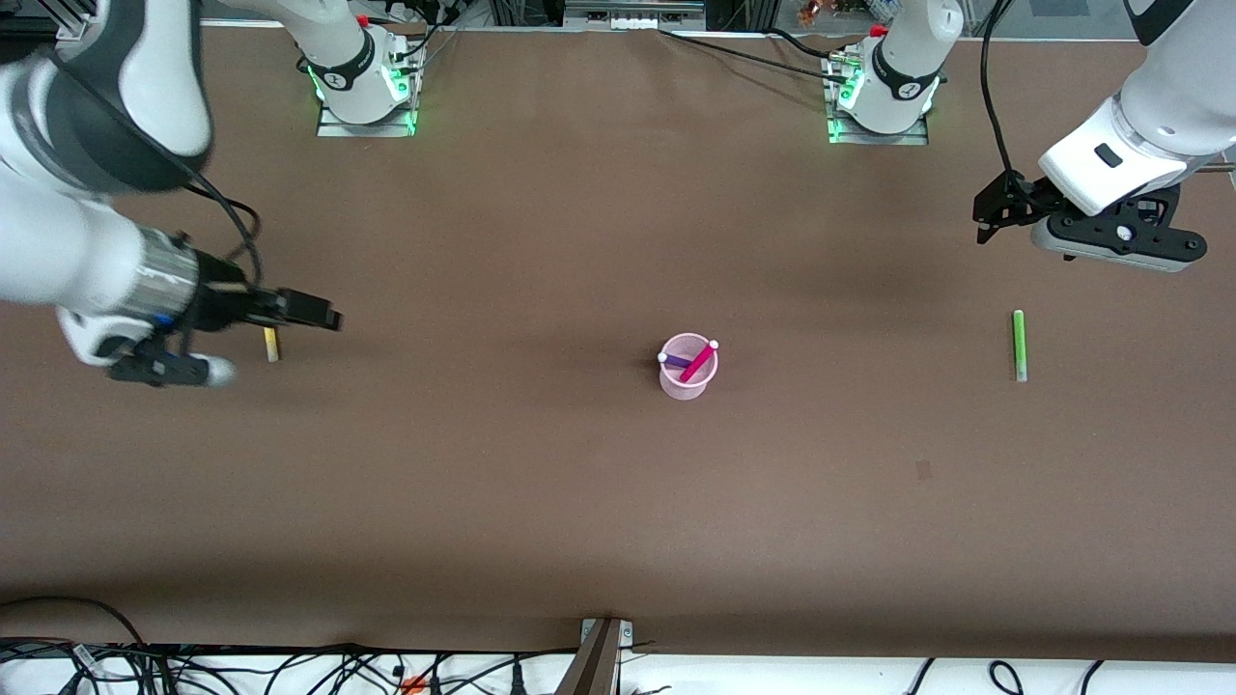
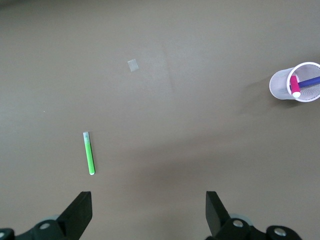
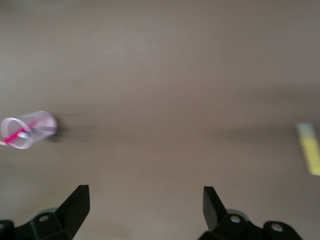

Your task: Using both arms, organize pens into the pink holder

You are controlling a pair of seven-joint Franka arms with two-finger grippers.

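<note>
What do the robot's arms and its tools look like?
Both arms are big, white and rounded with dark bands, and black cables hang along them. The right tool and left tool are black with two flat fingers. Green lights glow at each base.

four pens, one pink holder, two arms

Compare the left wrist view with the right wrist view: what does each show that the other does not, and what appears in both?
Only the left wrist view shows the green pen lying on the table and a small pale square mark on the tabletop, with the left hand open and empty. Only the right wrist view shows the yellow pen at the picture's edge, with the right hand open and empty. Both show the pink holder with the magenta pen and purple pen inside it, standing on the brown table.
</note>
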